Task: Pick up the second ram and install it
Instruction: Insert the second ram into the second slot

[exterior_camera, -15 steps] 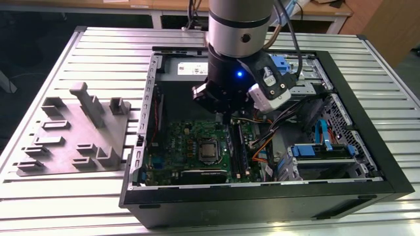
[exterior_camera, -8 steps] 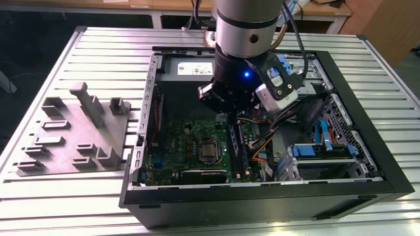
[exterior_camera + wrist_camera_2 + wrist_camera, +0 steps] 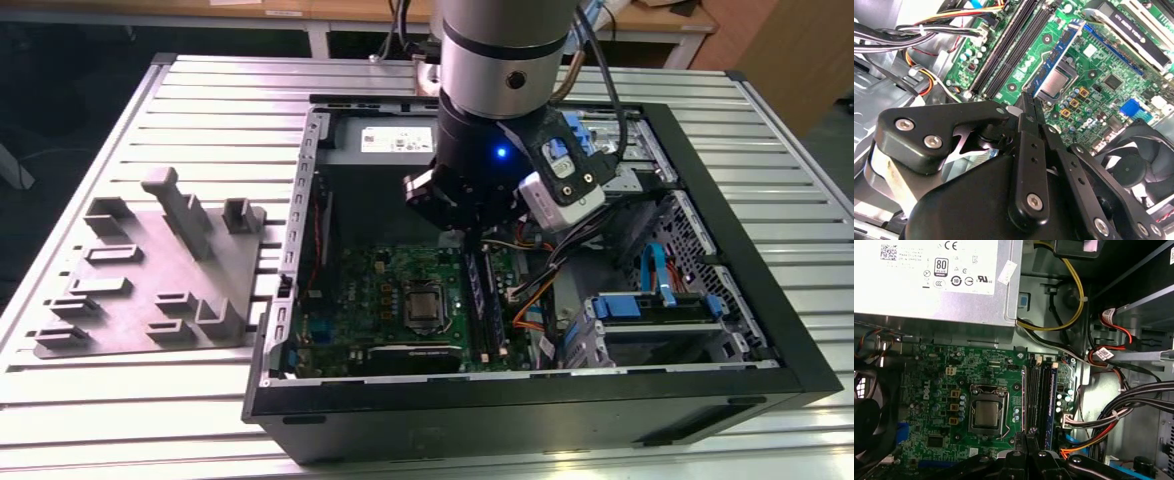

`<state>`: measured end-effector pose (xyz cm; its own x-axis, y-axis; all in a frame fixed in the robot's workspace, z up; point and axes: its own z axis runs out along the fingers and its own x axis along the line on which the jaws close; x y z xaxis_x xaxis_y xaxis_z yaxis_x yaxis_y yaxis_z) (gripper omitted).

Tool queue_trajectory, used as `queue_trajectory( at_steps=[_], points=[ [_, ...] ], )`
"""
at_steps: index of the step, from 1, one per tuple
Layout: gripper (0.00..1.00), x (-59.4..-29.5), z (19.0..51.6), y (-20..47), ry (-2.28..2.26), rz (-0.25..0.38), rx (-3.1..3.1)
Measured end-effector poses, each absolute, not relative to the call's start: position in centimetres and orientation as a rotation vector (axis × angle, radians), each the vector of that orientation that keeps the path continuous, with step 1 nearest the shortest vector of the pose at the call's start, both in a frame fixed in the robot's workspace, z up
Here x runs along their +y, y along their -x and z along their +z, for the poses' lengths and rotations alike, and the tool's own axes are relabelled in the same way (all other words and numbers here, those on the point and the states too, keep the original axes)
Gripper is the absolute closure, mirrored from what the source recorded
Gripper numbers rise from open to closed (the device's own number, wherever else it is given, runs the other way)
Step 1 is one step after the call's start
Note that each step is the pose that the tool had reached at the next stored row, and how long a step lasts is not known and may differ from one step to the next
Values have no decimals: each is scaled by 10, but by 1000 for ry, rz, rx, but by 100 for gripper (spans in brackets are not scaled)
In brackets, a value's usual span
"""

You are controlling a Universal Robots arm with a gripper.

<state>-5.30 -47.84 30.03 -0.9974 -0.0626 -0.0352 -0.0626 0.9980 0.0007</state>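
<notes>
exterior view: gripper [image 3: 454, 238] hung low inside the open computer case [image 3: 534, 400] on the worktop [image 3: 200, 110] | second wrist view: fingers [image 3: 1026, 135] were pressed together, tips at the end of the second ram [image 3: 1061, 57] beside the processor socket [image 3: 1054, 86] | first wrist view: fingertips [image 3: 1029, 436] sat over memory slots [image 3: 1033, 395]

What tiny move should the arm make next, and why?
Probably ease the gripper slightly right in the exterior view, to bring the held ram over its slot before lowering: its shut fingers hang just above the long black slots beside the processor socket on the green motherboard, seemingly not yet pressed into them.
</notes>
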Motion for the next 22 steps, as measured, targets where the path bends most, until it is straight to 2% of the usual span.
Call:
queue_trajectory(
  at_steps=[22],
  points=[
    [89, -478, 300, 43, 97, 3, 3105]
  ],
)
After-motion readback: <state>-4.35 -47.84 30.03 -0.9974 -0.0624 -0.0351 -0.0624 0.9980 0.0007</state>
